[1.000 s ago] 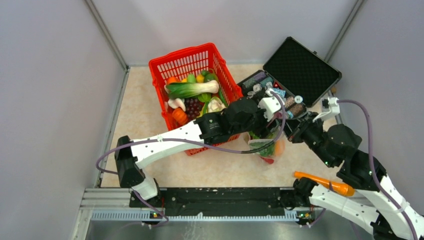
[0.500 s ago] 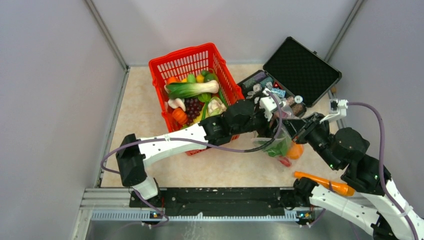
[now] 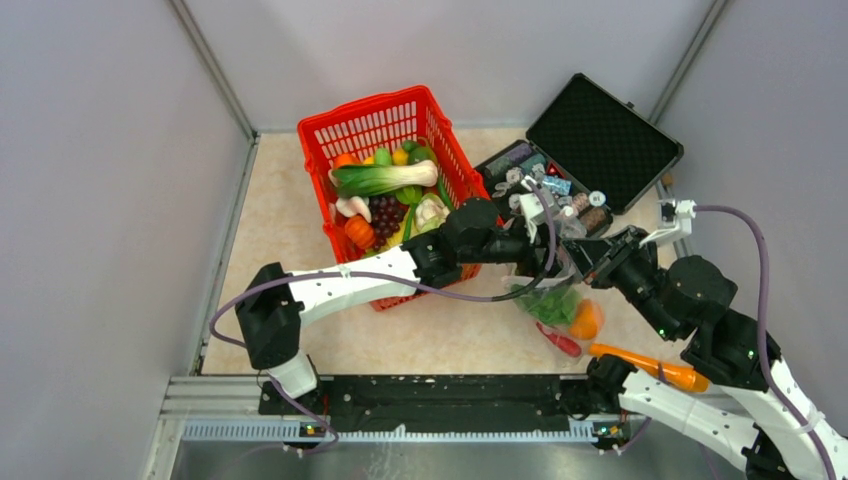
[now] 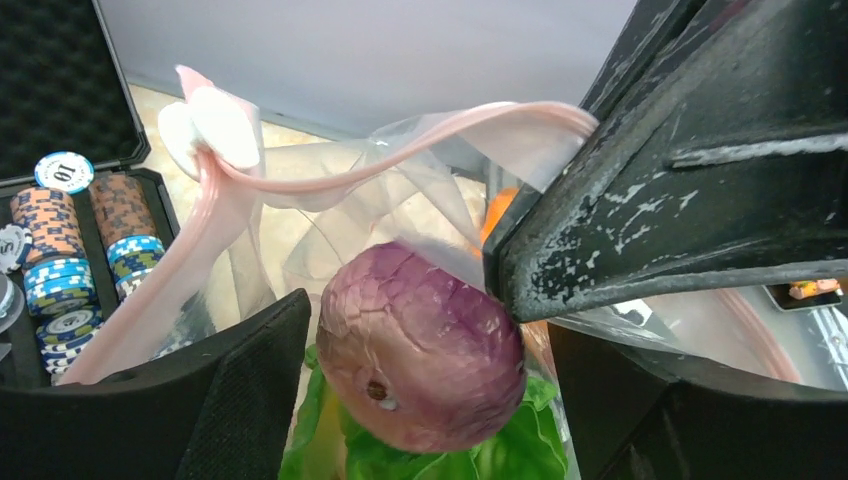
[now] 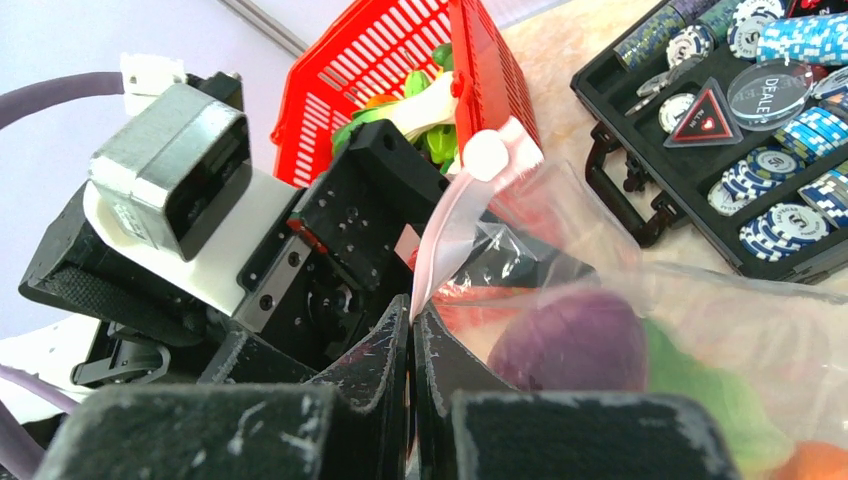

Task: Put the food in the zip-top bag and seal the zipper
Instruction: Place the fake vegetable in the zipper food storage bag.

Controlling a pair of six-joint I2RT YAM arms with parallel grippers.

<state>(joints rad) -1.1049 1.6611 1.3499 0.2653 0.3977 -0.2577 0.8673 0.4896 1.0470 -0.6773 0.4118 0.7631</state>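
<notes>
Our left gripper [image 4: 425, 325] stands wide open at the zip-top bag's [image 3: 556, 305] mouth, with a purple onion [image 4: 420, 365] sitting loose between its fingers above the lettuce [image 4: 500, 455]. Our right gripper [image 5: 412, 325] is pinched tight on the pink zipper [image 4: 330, 180]. We can read "10" on a chip [image 4: 62, 172] and "DEALE" on a clear token [image 5: 785, 88]. The bag sits just in front of the black case [image 3: 600, 130], mouth up, its body trailing toward our bases.

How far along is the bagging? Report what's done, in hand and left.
Done: lettuce, an orange round and a red chili show through the zip-top bag. In hand: the right gripper, jaws shut, pinches the zipper; the left gripper, jaws open, brackets a purple ball at the mouth. Left: more food in the red basket, then sealing.
</notes>
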